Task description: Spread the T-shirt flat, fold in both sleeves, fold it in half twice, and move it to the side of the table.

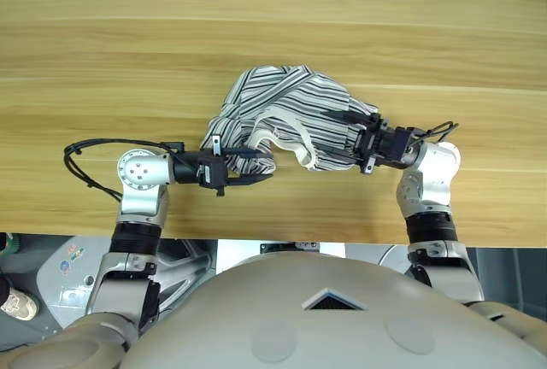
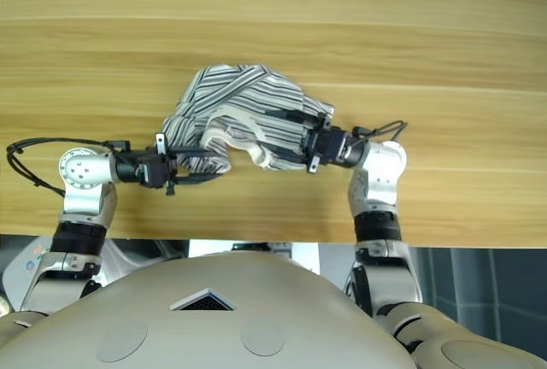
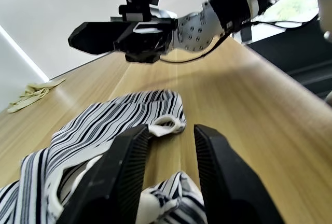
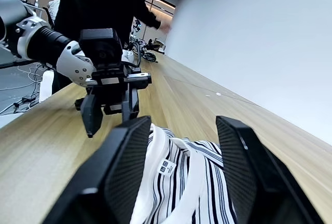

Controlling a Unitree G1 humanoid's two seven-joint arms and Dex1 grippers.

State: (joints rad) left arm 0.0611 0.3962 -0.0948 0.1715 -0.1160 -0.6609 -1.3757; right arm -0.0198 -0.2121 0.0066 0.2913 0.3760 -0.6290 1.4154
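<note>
Your T-shirt (image 1: 286, 113) lies bunched on the surface (image 1: 273, 27) near its front edge, not yet spread; left gripper (image 1: 267, 162) and right gripper (image 1: 336, 140) flank it, jaws apart over cloth, seemingly pinching nothing, placed to pull it flat.

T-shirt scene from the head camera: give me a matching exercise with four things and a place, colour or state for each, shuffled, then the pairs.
1. T-shirt
2. left gripper
3. right gripper
4. table

A. fingers open at the shirt's right side
B. light wood
C. striped, bunched in a heap
D. fingers open at the shirt's left side

Pairs: 1-C, 2-D, 3-A, 4-B
</note>
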